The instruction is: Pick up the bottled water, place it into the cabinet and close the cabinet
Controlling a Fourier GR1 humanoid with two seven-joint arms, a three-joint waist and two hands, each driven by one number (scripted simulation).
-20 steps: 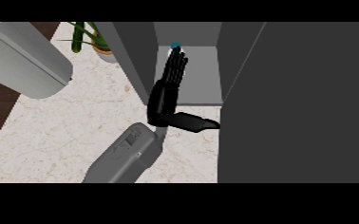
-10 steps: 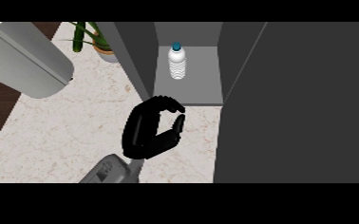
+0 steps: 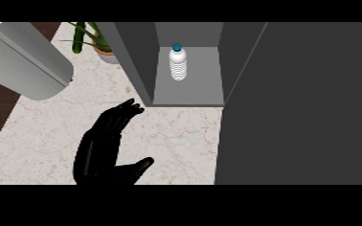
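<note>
The bottled water (image 3: pixel 178 65), clear with a blue cap, stands upright inside the open grey cabinet (image 3: pixel 191 93), toward the back of its floor. Nothing touches it. My left hand (image 3: pixel 105 146) is open over the marble counter, below and to the left of the cabinet's opening. Its fingers are straight and point up toward the cabinet's left wall, with the thumb out to the right. It holds nothing. The cabinet's door (image 3: pixel 297 110) stands open as a large dark panel on the right. My right hand does not show.
A grey rounded object slants across the upper left corner. A potted green plant (image 3: pixel 96 40) stands behind the cabinet's left wall. The marble counter (image 3: pixel 180 134) stretches between my left hand and the door.
My left hand let go of the bottle and left it standing in the cabinet. It drew back out toward the lower left, and its fingers went from curled to straight.
</note>
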